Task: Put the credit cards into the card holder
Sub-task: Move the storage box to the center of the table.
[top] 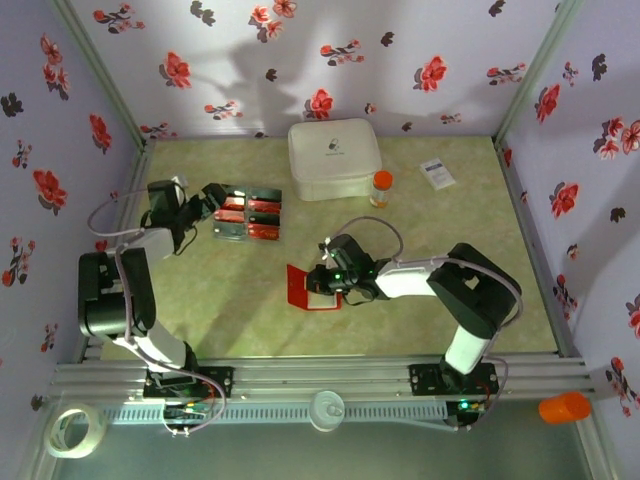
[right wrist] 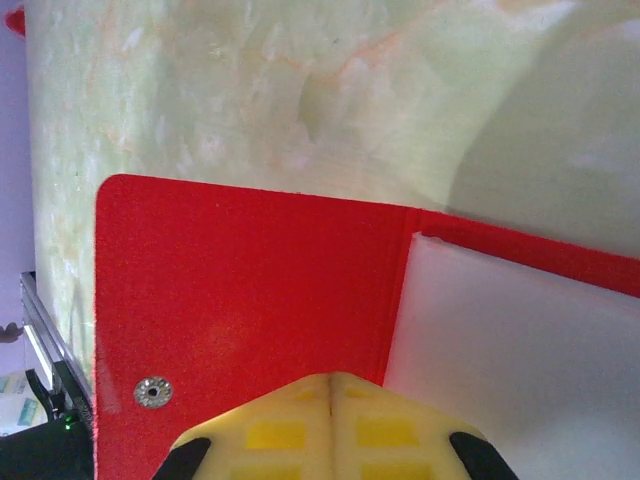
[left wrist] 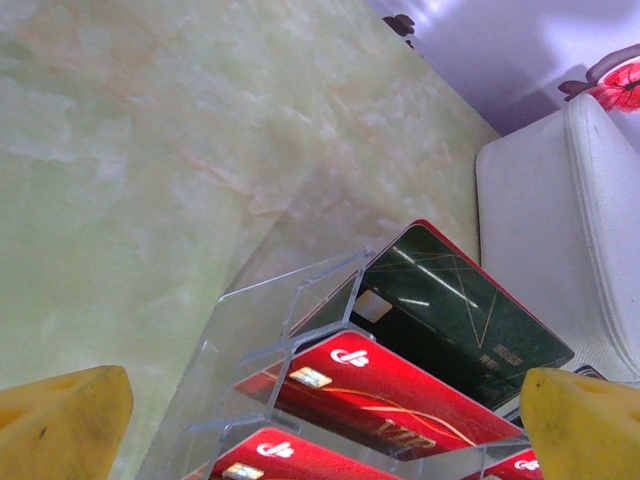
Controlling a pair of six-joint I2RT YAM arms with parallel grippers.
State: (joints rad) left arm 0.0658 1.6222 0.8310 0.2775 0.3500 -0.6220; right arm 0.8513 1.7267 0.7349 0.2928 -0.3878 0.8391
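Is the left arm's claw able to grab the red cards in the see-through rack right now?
Probably yes. The left gripper hangs open close to the credit cards in the clear rack, and nothing sits between them.

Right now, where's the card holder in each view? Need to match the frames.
Top external: card holder lies open mid-table, slightly toward the near edge.
Right wrist: card holder across the lower half, red flap left, pale pocket right, shut fingers at frame bottom.
Left wrist: faces the clear rack of credit cards instead.
Shared landmark: green marbled tabletop.
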